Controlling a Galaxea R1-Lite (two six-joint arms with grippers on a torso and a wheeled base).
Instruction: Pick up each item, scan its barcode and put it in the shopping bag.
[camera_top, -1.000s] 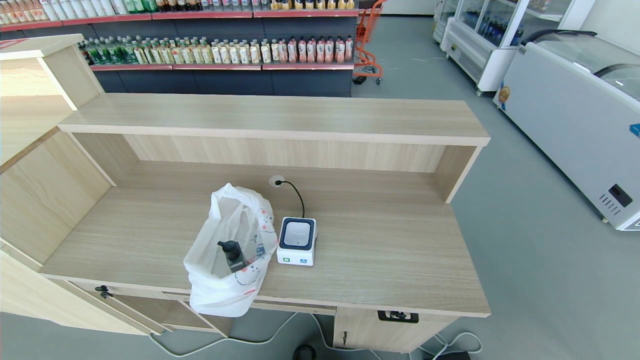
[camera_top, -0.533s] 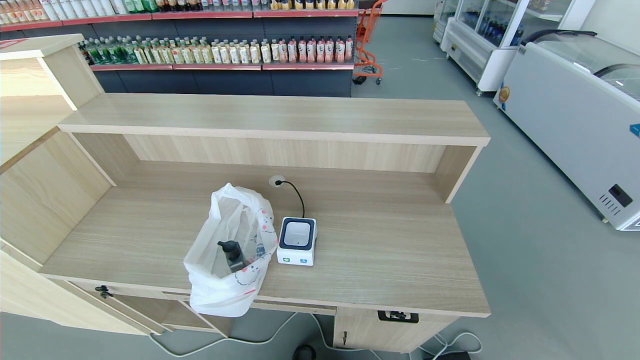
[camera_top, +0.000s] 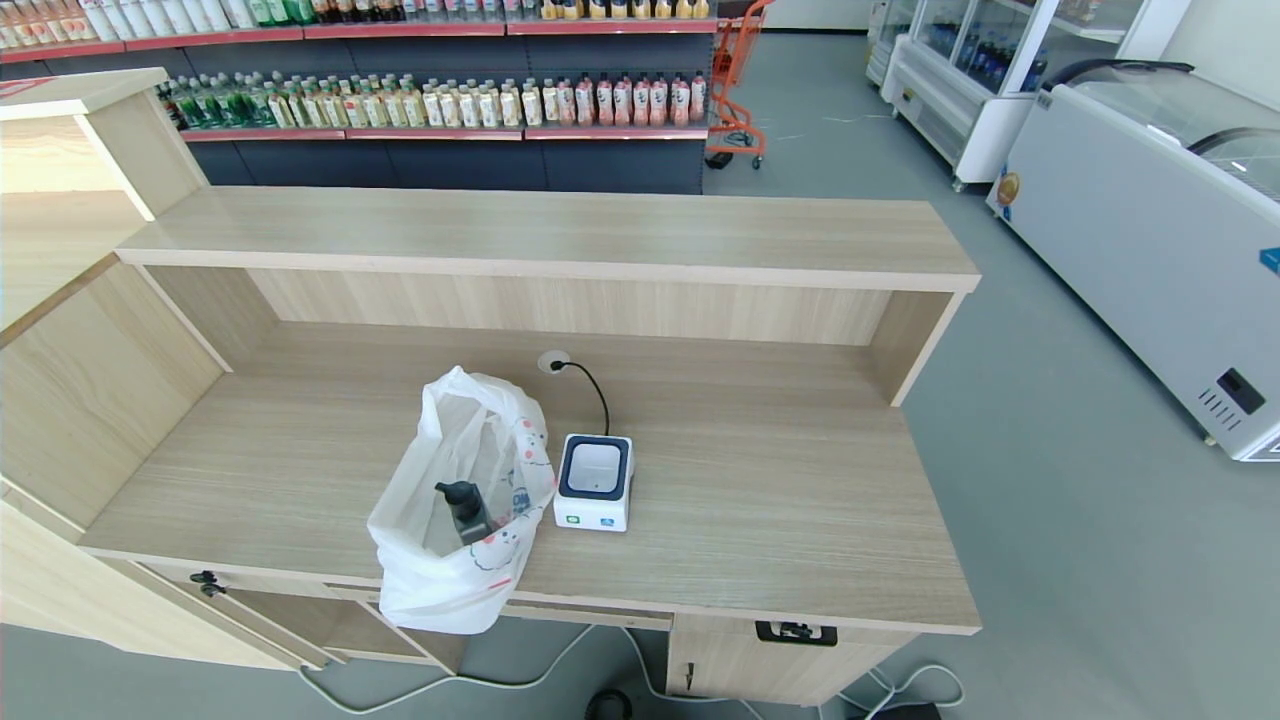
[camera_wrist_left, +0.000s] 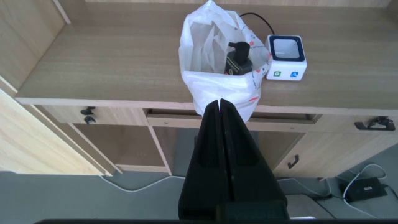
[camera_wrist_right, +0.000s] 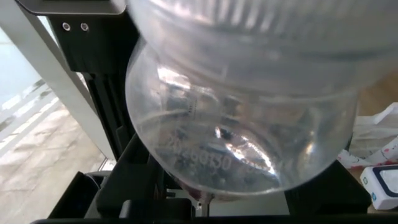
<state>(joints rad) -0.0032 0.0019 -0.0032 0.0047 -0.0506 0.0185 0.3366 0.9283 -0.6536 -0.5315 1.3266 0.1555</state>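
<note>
In the right wrist view, the right gripper (camera_wrist_right: 242, 193) seems to have its jaws squeezed on a clear bottle (camera_wrist_right: 242, 93), with black parts on each side of it. The bottle is very near the camera, and its rounded side faces us. I see small print on it, but no barcode. The left gripper (camera_wrist_left: 219, 104) holds nothing. Its two jaws are pressed together, and it is held well above the table top, out in front of the counter (camera_top: 750, 500).

On the counter sits the white shopping bag (camera_top: 440, 590). Its mouth is open and points up, and part of the bag hangs over the front edge. A dark pump bottle (camera_top: 463, 510) is already inside. Just beside the bag, on the robot's right, sits the little white scanner (camera_top: 594, 482) with its window facing up.

I think the job now is to scan the clear bottle. To do it well, the right arm should bring the bottle over the scanner window and turn it so the barcode looks down at the glass. Then it should hold steady for a moment. The bottle looks smooth and round, so it could slip or spin. The grip should be firm but not crush it. After that, the bottle should go down through the bag's open mouth, gently, so the bag is not pushed off the edge.
</note>
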